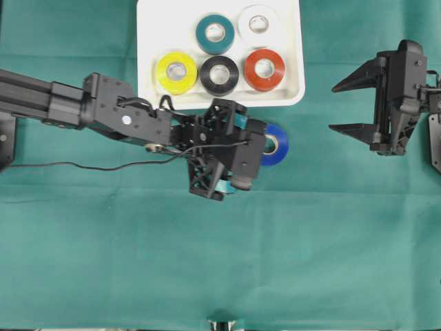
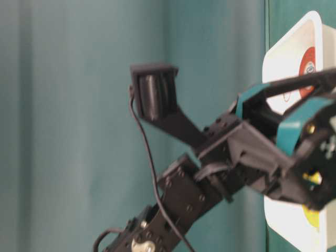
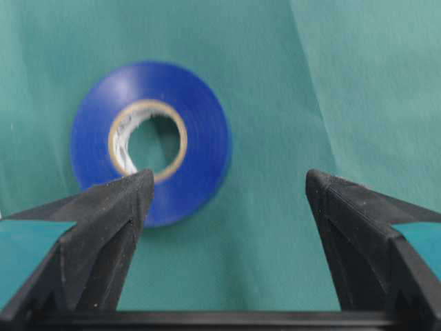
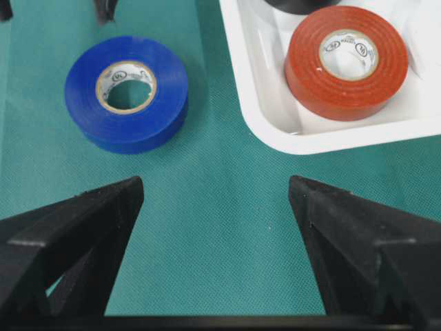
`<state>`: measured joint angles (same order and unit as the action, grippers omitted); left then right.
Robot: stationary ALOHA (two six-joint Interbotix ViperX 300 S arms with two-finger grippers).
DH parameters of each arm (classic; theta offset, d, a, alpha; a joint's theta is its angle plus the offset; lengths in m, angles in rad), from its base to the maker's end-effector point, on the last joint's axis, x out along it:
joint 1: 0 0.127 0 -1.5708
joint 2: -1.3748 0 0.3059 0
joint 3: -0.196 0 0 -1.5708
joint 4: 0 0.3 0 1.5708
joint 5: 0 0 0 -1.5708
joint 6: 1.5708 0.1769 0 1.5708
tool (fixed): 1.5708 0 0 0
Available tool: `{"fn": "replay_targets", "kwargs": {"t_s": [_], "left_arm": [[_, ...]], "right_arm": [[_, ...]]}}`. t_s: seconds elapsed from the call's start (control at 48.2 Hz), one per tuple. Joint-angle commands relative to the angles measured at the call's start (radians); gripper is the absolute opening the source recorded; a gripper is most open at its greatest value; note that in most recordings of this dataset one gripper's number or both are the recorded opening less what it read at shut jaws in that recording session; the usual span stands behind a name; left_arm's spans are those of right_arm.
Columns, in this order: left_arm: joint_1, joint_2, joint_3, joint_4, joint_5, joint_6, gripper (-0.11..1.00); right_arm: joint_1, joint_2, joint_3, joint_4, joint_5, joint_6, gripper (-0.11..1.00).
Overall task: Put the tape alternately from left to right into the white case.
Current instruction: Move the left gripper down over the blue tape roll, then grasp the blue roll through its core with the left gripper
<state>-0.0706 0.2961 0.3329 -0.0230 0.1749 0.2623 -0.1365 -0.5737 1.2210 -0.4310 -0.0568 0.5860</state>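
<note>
We hold our left gripper (image 3: 224, 200) spread wide over the blue roll (image 4: 127, 93), just outside the white case (image 1: 293, 96); our right gripper (image 1: 353, 107) gapes apart, well clear.

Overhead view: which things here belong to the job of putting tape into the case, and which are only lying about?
Belong to the job:
- white case
- yellow, teal, white, black and orange-red rolls, inside the case
- blue roll, on the cloth outside the case
- left hand, open beside the blue roll
- right hand, open

Only lying about:
- green cloth
</note>
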Motion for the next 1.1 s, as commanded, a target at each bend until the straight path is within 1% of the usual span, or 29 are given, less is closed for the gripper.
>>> {"fn": "replay_targets", "kwargs": {"t_s": [0.0, 0.747, 0.892, 1.079], "left_arm": [[0.0, 0.0, -0.044, 0.003, -0.003, 0.002, 0.91], [0.0, 0.126, -0.176, 0.002, 0.081, -0.002, 0.91], [0.003, 0.14, -0.187, 0.003, 0.118, -0.003, 0.91], [0.005, 0.144, -0.187, 0.002, 0.124, -0.003, 0.91]], "right_arm": [[0.002, -0.003, -0.006, -0.002, -0.009, 0.002, 0.81], [0.002, -0.003, -0.003, -0.002, -0.009, 0.002, 0.81], [0.002, -0.003, -0.002, -0.002, -0.009, 0.002, 0.81], [0.002, -0.003, -0.002, -0.002, -0.009, 0.002, 0.81]]}}
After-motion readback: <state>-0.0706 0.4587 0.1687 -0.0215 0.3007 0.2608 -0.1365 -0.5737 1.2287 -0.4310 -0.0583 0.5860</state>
